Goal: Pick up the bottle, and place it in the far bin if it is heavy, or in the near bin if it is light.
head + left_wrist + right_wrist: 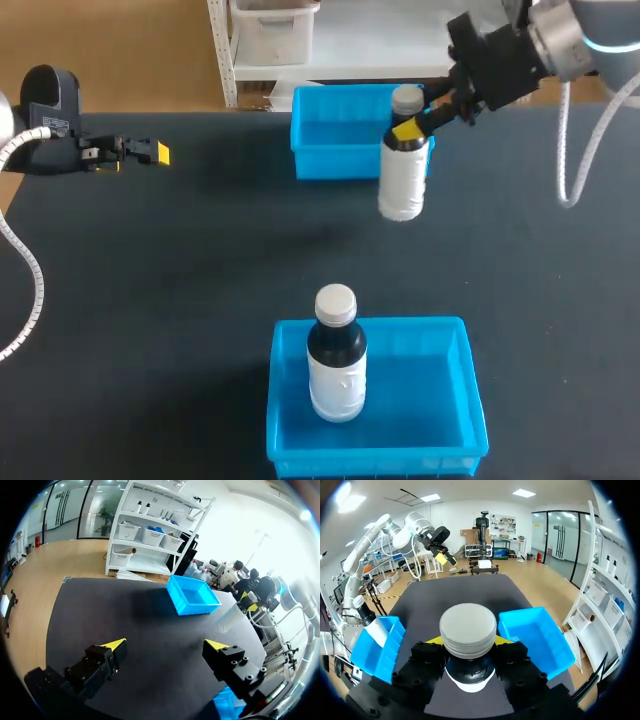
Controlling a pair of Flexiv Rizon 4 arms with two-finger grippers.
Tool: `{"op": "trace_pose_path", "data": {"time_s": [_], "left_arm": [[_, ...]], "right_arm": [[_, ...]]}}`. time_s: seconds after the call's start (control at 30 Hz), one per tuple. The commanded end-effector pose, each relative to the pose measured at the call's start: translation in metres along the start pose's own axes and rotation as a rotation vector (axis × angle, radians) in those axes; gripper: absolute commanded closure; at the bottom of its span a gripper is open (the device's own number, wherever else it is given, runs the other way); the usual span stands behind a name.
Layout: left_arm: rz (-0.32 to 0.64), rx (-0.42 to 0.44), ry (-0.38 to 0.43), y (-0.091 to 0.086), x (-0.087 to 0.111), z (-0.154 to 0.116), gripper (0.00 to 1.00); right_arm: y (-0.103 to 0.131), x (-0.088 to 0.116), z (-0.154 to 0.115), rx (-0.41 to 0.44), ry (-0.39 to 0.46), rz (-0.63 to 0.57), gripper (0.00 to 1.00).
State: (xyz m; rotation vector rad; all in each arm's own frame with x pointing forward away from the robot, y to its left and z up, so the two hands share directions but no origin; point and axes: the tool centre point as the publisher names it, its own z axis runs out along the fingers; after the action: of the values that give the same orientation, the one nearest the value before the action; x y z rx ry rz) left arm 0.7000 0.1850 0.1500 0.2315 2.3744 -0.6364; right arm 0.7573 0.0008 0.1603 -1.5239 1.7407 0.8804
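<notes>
On my left side, the left gripper sits low over the dark table near its left edge, well apart from both bins. Its own wrist view shows the yellow-tipped fingers spread wide with only table surface between them, so it is released and carrying nothing.

Moving toward the middle, the near bin is a blue tray at the front of the table. A second bottle stands upright inside it, toward its left half, white-bodied with a dark neck and a pale cap. The far bin, also blue, stands at the table's back edge, roughly in line with the near one.

Right of centre, the bottle I'm handling hangs clear of the table, roughly upright, at the far bin's right front corner. From the head view I can't tell whether it is over the bin or just in front of it.

On the right, the right gripper comes in from the upper right corner and is clenched on that bottle's neck, just under the cap. In the right wrist view the grey cap fills the space between the two finger blocks, which press in from either side.
</notes>
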Motion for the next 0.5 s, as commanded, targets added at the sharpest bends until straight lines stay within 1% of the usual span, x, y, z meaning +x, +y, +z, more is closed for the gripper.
{"op": "trace_pose_path", "data": {"time_s": [0.03, 0.27, 0.4, 0.5], "left_arm": [[0.0, 0.0, 0.0, 0.0, 0.0, 0.0, 0.0], [0.0, 0.0, 0.0, 0.0, 0.0, 0.0, 0.0], [0.0, 0.0, 0.0, 0.0, 0.0, 0.0, 0.0], [0.0, 0.0, 0.0, 0.0, 0.0, 0.0, 0.0]], "right_arm": [[0.001, -0.005, -0.031, 0.022, 0.013, 0.007, 1.0], [-0.024, -0.013, -0.07, 0.039, 0.027, 0.016, 1.0], [-0.041, -0.02, -0.081, 0.047, 0.037, -0.003, 1.0], [-0.054, -0.028, -0.085, 0.047, 0.033, -0.015, 1.0]]}}
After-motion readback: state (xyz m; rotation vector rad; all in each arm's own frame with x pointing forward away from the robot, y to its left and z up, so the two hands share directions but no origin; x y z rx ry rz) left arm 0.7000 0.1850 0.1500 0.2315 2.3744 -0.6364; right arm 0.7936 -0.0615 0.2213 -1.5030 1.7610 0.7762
